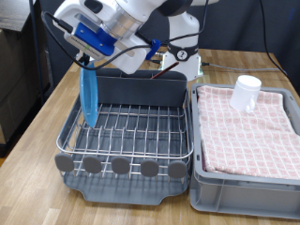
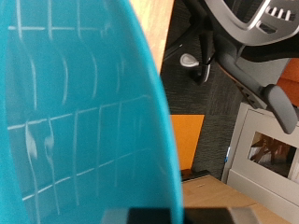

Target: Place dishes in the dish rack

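Exterior view: the two-finger gripper [image 1: 87,58], white with a blue housing, hangs over the top-left part of the large silver wire-grid dish rack [image 1: 131,136]. Jaws closed on the upper edge of a flat round light-blue plate [image 1: 90,96]. The plate stands on edge, nearly vertical, its lower rim down among the rack wires at the rack's left side; it looks thin and smooth, slightly translucent against the wire.

Rack: shiny metal grid basket on a dark grey plastic tray [image 1: 122,195], a tall grey cutlery holder [image 1: 141,89] along its far side, and a row of round grey knobs [image 1: 120,166] across the near edge.

To the exterior view's right, just beside the rack, a grey plastic bin [image 1: 246,183] carries a red-and-white checkered cloth [image 1: 248,127], soft and slightly rumpled. A small white mug [image 1: 247,93] sits on the cloth, well apart from the gripper.

All rests on a light wooden tabletop [image 1: 33,141].

Wrist view: the plate [image 2: 75,121] fills most of the picture, glossy turquoise, curved rim, faint reflected grid lines on its face. Fingers not clearly seen here.
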### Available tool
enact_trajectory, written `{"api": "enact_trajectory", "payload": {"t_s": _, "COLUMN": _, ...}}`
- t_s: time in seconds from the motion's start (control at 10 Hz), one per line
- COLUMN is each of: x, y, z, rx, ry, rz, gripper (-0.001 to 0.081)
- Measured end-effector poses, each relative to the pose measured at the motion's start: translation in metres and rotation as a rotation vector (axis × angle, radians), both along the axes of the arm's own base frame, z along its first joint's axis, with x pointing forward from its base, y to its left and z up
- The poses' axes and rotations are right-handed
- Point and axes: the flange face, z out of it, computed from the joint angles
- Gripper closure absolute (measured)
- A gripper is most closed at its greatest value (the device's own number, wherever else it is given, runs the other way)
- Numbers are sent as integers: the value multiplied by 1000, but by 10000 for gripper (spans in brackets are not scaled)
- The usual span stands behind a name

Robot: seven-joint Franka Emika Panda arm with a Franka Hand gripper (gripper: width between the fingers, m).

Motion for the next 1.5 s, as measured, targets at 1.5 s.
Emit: {"api": "enact_trajectory", "payload": {"t_s": 1.5, "x": 0, "y": 1, "z": -47, "rx": 56, "ry": -42, "rz": -24, "gripper": 549}}
